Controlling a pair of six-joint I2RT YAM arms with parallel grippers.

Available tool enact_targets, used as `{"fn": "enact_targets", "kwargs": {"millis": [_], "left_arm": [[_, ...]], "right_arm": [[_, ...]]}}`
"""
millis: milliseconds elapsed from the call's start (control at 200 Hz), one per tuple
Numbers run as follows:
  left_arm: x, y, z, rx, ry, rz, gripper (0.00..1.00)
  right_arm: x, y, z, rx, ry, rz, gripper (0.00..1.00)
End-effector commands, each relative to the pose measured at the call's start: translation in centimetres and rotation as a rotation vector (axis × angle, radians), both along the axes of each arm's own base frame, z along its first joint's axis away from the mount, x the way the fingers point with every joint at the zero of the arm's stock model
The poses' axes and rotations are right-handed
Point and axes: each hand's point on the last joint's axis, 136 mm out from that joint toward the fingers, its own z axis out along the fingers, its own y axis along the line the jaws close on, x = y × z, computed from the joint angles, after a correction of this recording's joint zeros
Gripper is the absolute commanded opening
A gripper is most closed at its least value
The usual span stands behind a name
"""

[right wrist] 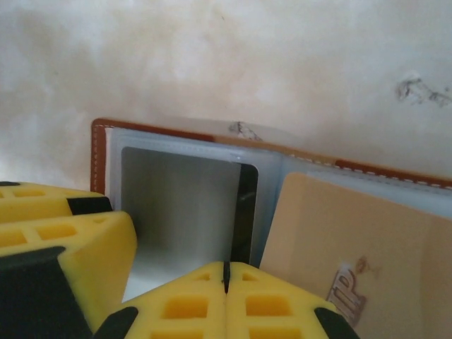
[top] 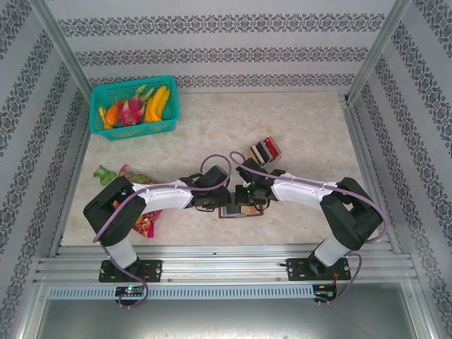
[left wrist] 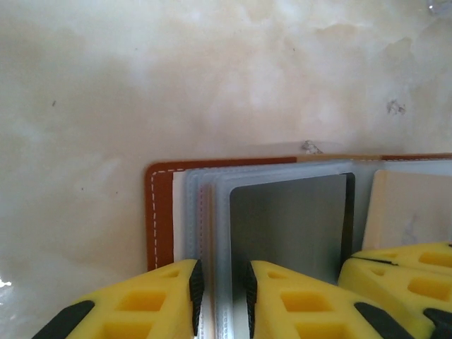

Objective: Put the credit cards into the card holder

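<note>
The left gripper (left wrist: 222,286) is closest in its own wrist view. Its yellow fingers (left wrist: 141,300) stand part open over the edges of the clear sleeves (left wrist: 205,212), so it is not pinching a leaf of the card holder (left wrist: 160,219). The right gripper (right wrist: 226,282) is just beside it, its jaws pressed fully together; the black card (right wrist: 246,212) runs down towards its tips, but whether it is nipped between them cannot be told. The card holder lies open and flat on the pale marbled table (left wrist: 176,85), in the middle near the arms and under both wrists in the top view. The black card sits inside one sleeve, how deep is hidden by the fingers, and a tan card (right wrist: 353,247) lies beside it on the other half of the holder. The step in hand looks like seating the black card in its pocket. The next move calls for a short, straight push along the sleeve until the card is home, with the left gripper steady so the pocket does not buckle, then a reach to the stand of upright cards (top: 265,151) beyond for another one
</note>
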Motion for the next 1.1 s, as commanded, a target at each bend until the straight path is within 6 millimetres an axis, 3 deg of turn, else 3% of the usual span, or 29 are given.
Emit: {"fn": "enact_targets", "kwargs": {"millis": [0, 290, 415, 545, 684, 839, 959, 1099], "left_arm": [[-0.3, 0.7, -1.7, 0.032, 0.06, 0.032, 0.26], [-1.1, 2.1, -3.5, 0.093, 0.103, 0.058, 0.19], [-1.1, 2.2, -3.6, 0.097, 0.102, 0.056, 0.18], [-0.7, 1.5, -2.6, 0.066, 0.074, 0.033, 0.19], [0.2, 0.1, 0.2, 0.004, 0.003, -0.018, 0.23], [1.1, -0.3, 4.2, -0.047, -0.091, -0.037, 0.3], [1.4, 1.1, 5.1, -0.008, -0.119, -0.01, 0.4], [1.3, 1.9, 4.1, -0.051, -0.068, 0.012, 0.51]], "right_arm": [[-0.5, -0.2, -0.1, -0.051, 0.014, 0.006, 0.08], [-1.2, -4.3, -0.3, -0.272, -0.005, 0.049, 0.07], [-1.1, -4.5, -0.2, -0.276, -0.005, 0.059, 0.07], [-0.6, -3.2, 1.3, -0.207, -0.035, 0.066, 0.09], [0.5, -3.7, 4.7, -0.172, -0.126, 0.003, 0.22], [1.0, -7.7, 7.1, -0.215, -0.209, -0.116, 0.39], [0.5, -10.2, 6.2, -0.197, -0.163, -0.181, 0.54], [-0.3, -9.8, 4.6, -0.11, -0.079, -0.184, 0.59]]}}
